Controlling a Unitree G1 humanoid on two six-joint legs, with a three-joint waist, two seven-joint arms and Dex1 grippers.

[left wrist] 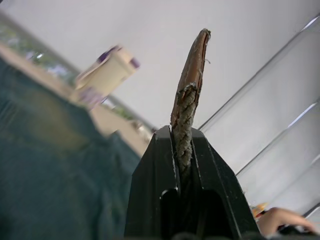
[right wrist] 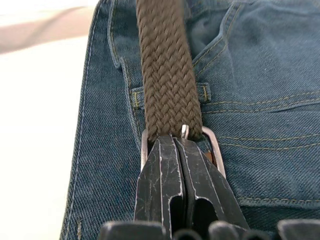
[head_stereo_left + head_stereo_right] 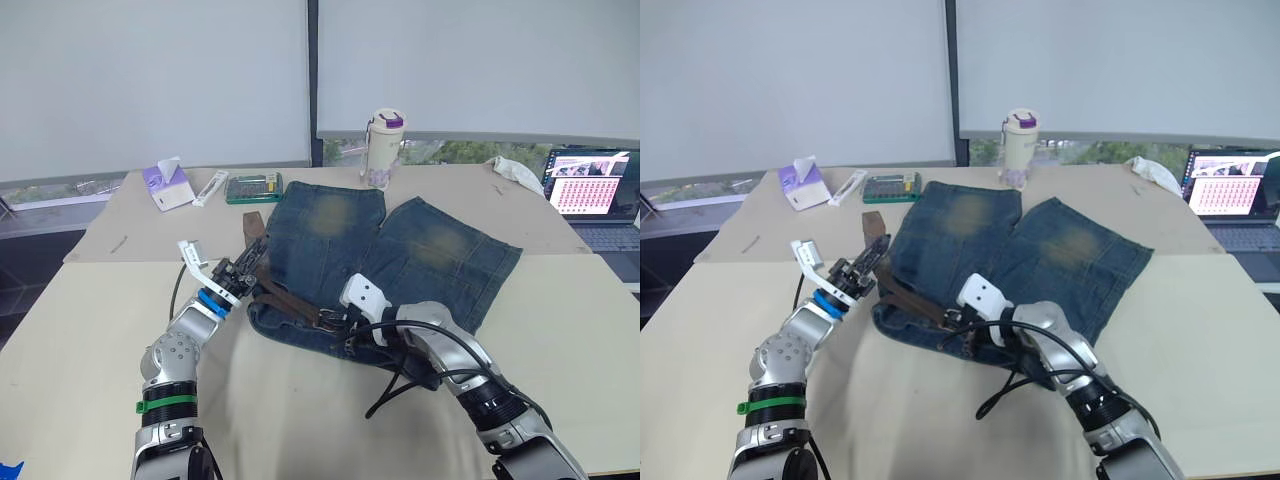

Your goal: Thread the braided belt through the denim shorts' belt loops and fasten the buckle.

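Observation:
The denim shorts (image 3: 400,250) lie flat on the table with the waistband toward me. The braided belt (image 3: 285,297) runs along the waistband from left to right. My left gripper (image 3: 240,270) is shut on the belt's tip end (image 1: 192,70), which stands up above the shorts' left edge. My right gripper (image 3: 345,322) is shut at the silver buckle (image 2: 212,145) on the waistband. In the right wrist view the belt (image 2: 167,75) lies over a belt loop (image 2: 204,92) just beyond the buckle.
A white lidded cup (image 3: 383,148), a tissue pack (image 3: 168,185), a green box (image 3: 253,187) and a white cloth (image 3: 517,172) sit at the table's far side. A laptop (image 3: 592,190) stands far right. Black cables (image 3: 405,385) hang off my right arm.

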